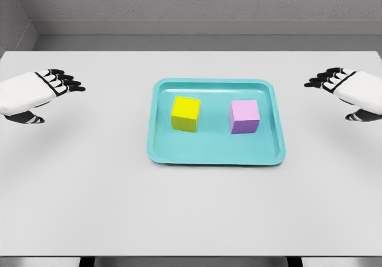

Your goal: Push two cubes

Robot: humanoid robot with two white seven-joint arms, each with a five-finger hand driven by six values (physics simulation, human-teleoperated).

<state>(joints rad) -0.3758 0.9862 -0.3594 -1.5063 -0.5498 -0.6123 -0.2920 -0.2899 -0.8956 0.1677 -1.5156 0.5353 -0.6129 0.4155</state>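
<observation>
The yellow cube [185, 113] and the purple cube [244, 116] sit apart from each other inside a teal tray [215, 153], the yellow one left of the middle and the purple one right of it, with a bare strip of tray floor between them. The tray lies at the centre of a white table [191, 213]. Neither cube is touched: the left hand [37, 94] hovers well out to the tray's left and the right hand [349, 91] well out to its right, each with fingers spread and holding nothing. The task appears to be at its start, with the approach not yet made. The next move likely calls for each hand to come inward over the tray's raised rim, set down on the outer face of its nearer cube, and push steadily so that neither cube twists.
</observation>
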